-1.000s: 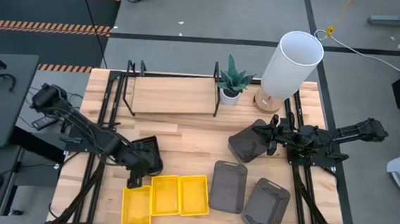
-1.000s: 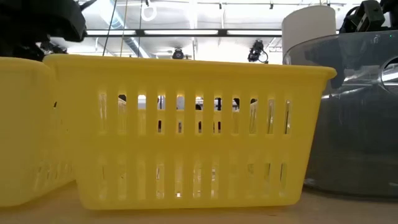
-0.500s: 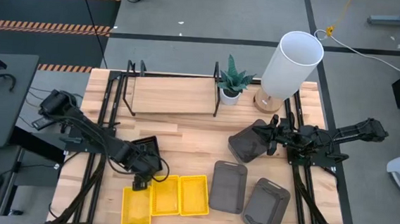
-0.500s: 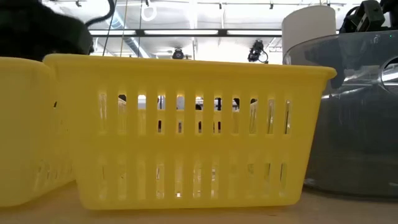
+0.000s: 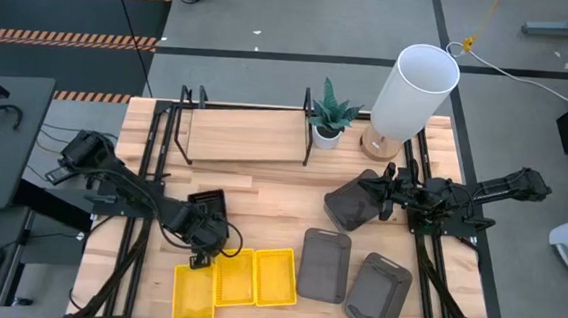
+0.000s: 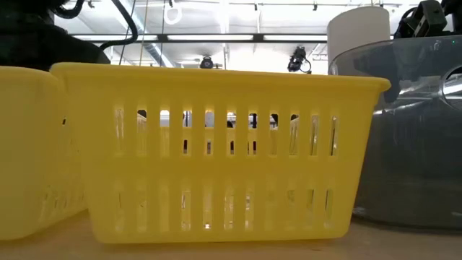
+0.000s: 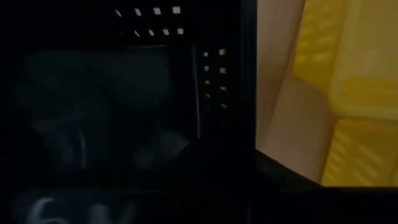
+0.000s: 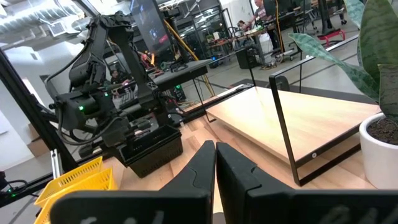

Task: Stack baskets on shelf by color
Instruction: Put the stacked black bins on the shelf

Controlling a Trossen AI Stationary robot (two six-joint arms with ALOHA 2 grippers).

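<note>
Black basket hanging in left gripper, nr table's front-left, above yellow baskets.
Jaws clamping its wall, prob. for carrying to shelf; right gripper waiting, fingers closed, empty.

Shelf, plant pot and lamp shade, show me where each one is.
shelf (image 5: 241,134): high view, bare wood board.
plant pot (image 5: 326,137): high view, white side.
lamp shade (image 5: 414,90): high view, white wall.

Robotics lab or workshop: concrete floor with hazard-striped tape beyond the wooden table; ceiling ducts and equipment-laden workbenches behind it.
</note>
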